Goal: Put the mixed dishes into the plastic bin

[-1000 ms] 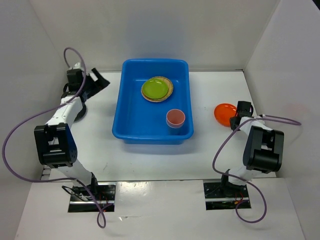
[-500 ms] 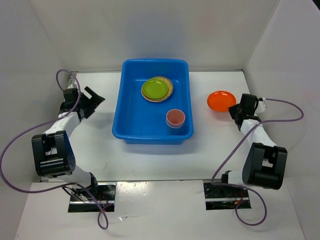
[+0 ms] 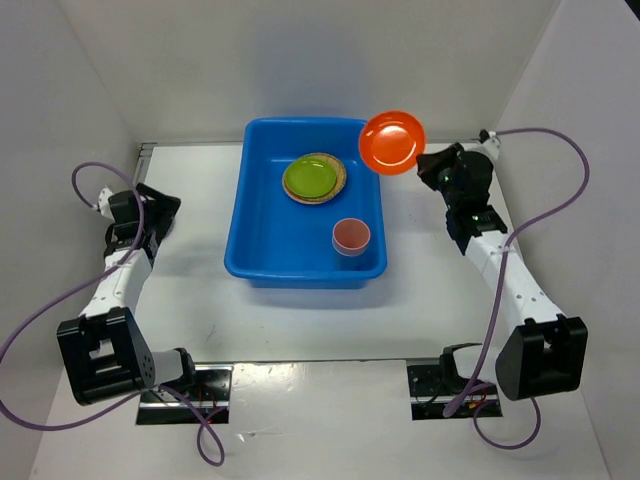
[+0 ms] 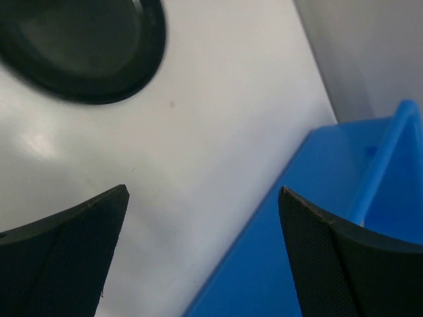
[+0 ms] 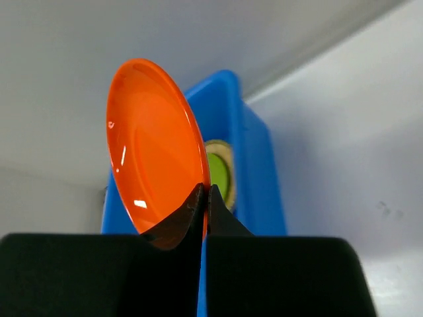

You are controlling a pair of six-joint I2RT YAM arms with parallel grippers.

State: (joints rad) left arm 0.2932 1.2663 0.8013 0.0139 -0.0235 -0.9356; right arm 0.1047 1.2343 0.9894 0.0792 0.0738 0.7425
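Right gripper (image 3: 424,166) (image 5: 203,198): we find its two fingers pressed together on the rim of the orange plate (image 3: 392,142) (image 5: 152,152), with only the plate's thin edge between them. In the wrist view the plate stands nearly on edge, its glossy inner face turned to one side. From above, we see it held in the air over the far right corner of the blue plastic bin (image 3: 238,220) (image 5: 254,165), overlapping the bin's rim and clear of the white table (image 3: 420,290).

Left gripper (image 3: 158,216) (image 4: 205,198): we find its jaws wide apart and holding nothing. It sits low over the table, to the left of the bin. Between its dark textured pads (image 4: 66,244) we see bare table and the bin's outer wall (image 4: 317,198) close on the right. A black plate (image 4: 79,46), blurred, lies flat on the table beyond the fingertips, apart from the bin.

Bin contents: we count a lime-green plate (image 3: 311,177) (image 5: 220,175) stacked on a tan woven bamboo plate (image 3: 341,180) in the far half. A reddish-pink cup (image 3: 351,236) stands upright in the near right corner, just beside the wall.
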